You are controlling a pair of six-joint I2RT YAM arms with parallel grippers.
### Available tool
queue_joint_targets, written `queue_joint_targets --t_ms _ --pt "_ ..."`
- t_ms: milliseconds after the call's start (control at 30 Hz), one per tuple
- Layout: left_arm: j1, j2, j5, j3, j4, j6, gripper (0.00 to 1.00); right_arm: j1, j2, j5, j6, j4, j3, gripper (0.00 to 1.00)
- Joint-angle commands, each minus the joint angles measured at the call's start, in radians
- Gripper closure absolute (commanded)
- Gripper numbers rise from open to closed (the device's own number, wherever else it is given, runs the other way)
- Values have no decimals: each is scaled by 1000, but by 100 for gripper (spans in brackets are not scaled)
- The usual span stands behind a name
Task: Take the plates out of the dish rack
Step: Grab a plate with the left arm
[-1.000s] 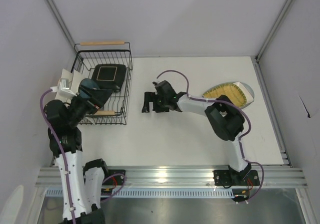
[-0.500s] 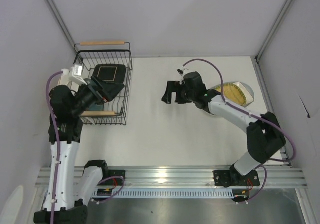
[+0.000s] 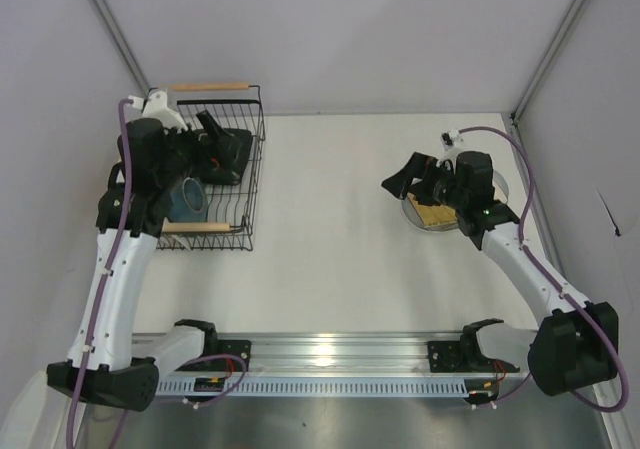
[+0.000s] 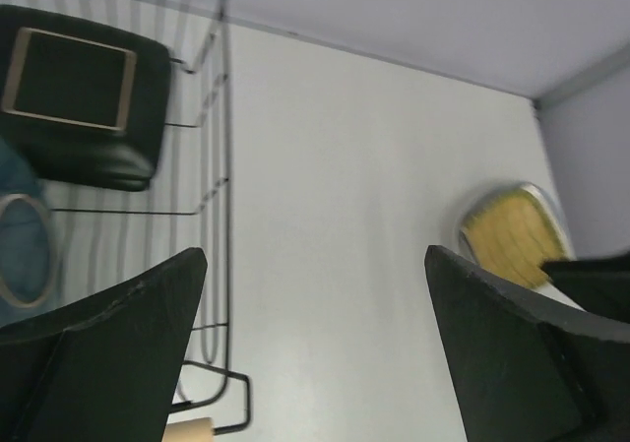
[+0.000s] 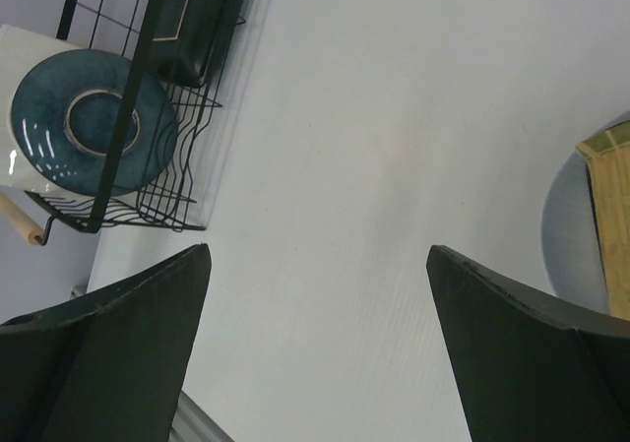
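Movement: left gripper [image 3: 212, 127], agape and empty, has swung over black wire dish rack [image 3: 256, 184]; right gripper [image 3: 403, 175], likewise, withdrew toward mustard ribbed rectangular plate [image 3: 437, 216]. Unloading unfinished.

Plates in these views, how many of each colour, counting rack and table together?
Dark teal plate: 1
Black-rimmed plate: 1
White plate: 2
Grey plate: 1
Mustard plate: 1
Total: 6

Left arm [image 3: 108, 269] outstretched, left hand [image 3: 213, 137] spread wide, right arm [image 3: 525, 261] outstretched, right hand [image 3: 403, 177] spread wide
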Motion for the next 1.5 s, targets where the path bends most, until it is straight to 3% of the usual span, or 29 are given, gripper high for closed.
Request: queue_joint_targets --t_ms 0,100,333,600,1467 --pt "-5 59 -317 74 -128 81 0 7 -109 -84 20 25 -18 0" --pt "26 112 -438 76 -163 101 0 3 -146 -71 -19 -30 3 0" --pt "225 156 -415 -43 -152 86 0 -8 -125 -122 -40 -53 -13 0" --pt "235 185 -449 -64 -134 112 0 7 -43 -191 -16 27 -73 0" --pt "238 318 -512 -87 -117 98 0 20 41 -174 -19 47 -86 0"
